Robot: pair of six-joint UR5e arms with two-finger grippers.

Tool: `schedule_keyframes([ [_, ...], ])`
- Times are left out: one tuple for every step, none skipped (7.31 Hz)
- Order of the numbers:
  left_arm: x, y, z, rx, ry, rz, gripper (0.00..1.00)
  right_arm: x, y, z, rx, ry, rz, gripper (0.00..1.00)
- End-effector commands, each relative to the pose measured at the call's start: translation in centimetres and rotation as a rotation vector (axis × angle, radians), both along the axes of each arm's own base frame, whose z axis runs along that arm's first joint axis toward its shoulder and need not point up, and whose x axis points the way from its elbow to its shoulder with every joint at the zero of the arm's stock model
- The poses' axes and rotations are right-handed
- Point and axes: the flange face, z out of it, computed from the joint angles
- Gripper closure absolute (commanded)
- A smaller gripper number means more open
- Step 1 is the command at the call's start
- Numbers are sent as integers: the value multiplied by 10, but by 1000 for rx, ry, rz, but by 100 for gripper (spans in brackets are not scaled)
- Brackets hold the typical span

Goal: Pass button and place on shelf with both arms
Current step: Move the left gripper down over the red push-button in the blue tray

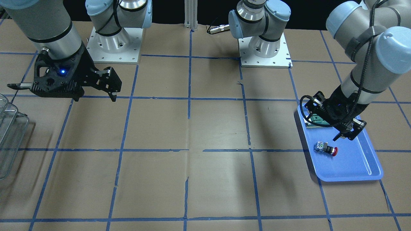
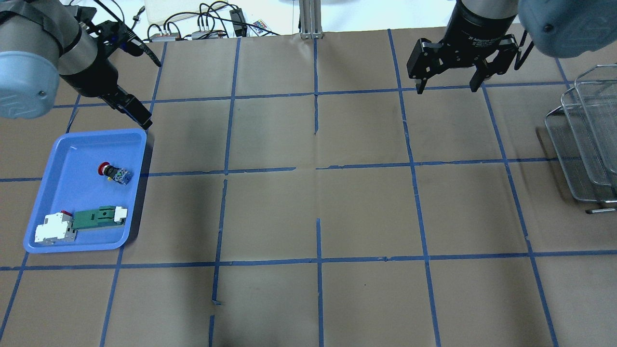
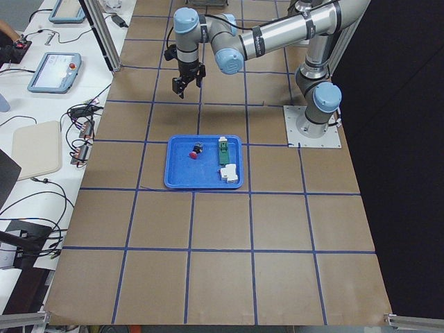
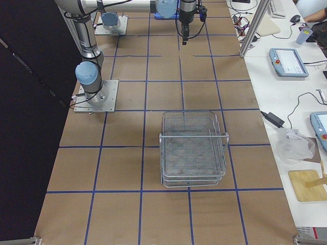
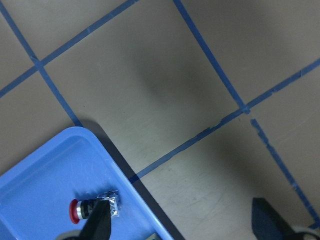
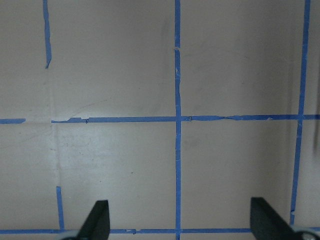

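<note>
Brown paper gridded with blue tape is being spread over the surface [image 2: 366, 212], where, in the overhead view, the button [image 2: 114, 172] is being kept in the blue tray [image 2: 58, 159] at 9 o'clock and the shelf [image 2: 585, 144] at 3 o'clock. The left pincer [image 1: 344, 135] is being held spread near the tray's 1 o'clock corner, and the right pincer [image 2: 447, 86] is being held spread at 1 o'clock.

Open floor of the blue tray [image 2: 67, 179] is seen around the button [image 2: 114, 173]. The tray rim stands near the button; the green-and-white part [image 2: 96, 217] lies well apart.
</note>
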Motion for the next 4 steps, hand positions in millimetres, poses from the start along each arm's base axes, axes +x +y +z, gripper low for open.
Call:
schedule_keyframes([
  [58, -11, -25, -10, -24, -459, 0, 1, 0, -2, -1, -5, -1, 0],
  [72, -21, -37, -22, -55, -651, 0, 0, 0, -1, -1, -2, -3, 0],
  [86, -24, -52, -5, -49, -764, 0, 1, -1, -2, -1, -5, -3, 0],
  [113, -23, -70, 13, -22, -816, 0, 1, 0, 0, -6, -5, -4, 0],
])
